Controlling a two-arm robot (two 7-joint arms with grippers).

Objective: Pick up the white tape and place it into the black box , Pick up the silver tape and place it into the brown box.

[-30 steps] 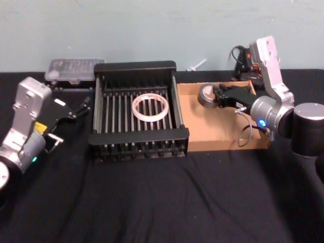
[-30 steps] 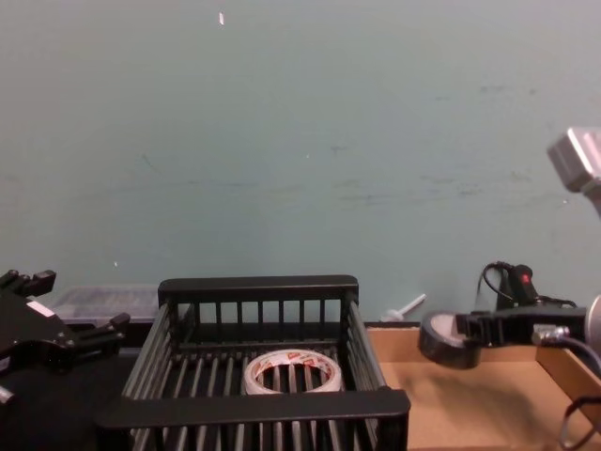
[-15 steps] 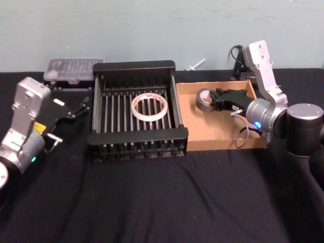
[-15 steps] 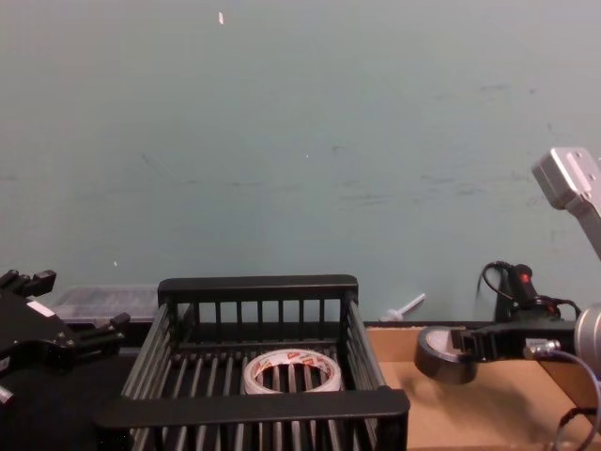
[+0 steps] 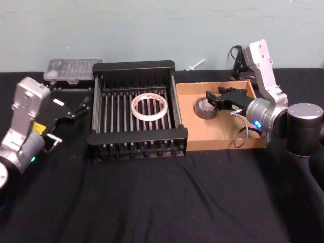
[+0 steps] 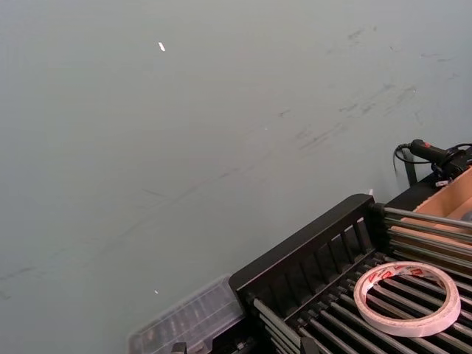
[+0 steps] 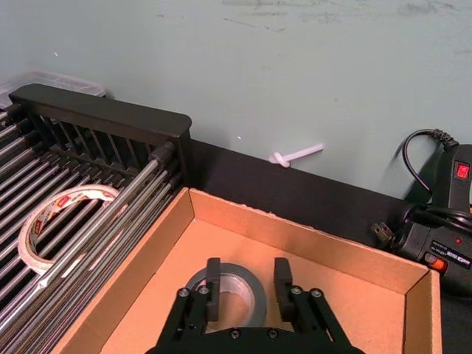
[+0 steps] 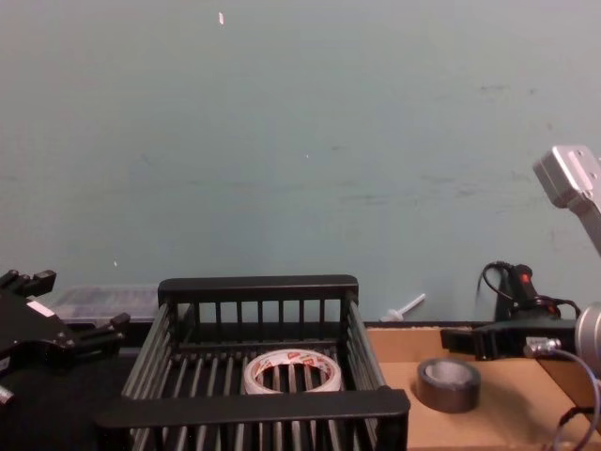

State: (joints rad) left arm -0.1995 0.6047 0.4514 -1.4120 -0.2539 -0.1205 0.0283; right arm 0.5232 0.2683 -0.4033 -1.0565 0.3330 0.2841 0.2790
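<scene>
The silver tape (image 5: 202, 114) lies flat on the floor of the brown box (image 5: 223, 132), near its left wall. My right gripper (image 5: 210, 100) hovers open just above and behind it, one finger over the roll (image 7: 251, 292) and the other beside it, not touching it. In the chest view the tape (image 8: 448, 385) sits below the gripper (image 8: 453, 338). The white tape (image 5: 133, 107) rests flat on the bars inside the black box (image 5: 136, 135). My left gripper (image 5: 82, 105) stays open and holds nothing, left of the black box.
A clear plastic case (image 5: 73, 68) stands behind the black box at the left. A black plug-in device with a cable (image 5: 240, 59) and a small white object (image 5: 195, 64) lie behind the brown box. Black cloth covers the table.
My right gripper lowered the silver tape into the brown box and let go of it. The tape now rests on the box floor. The left arm has not moved.
</scene>
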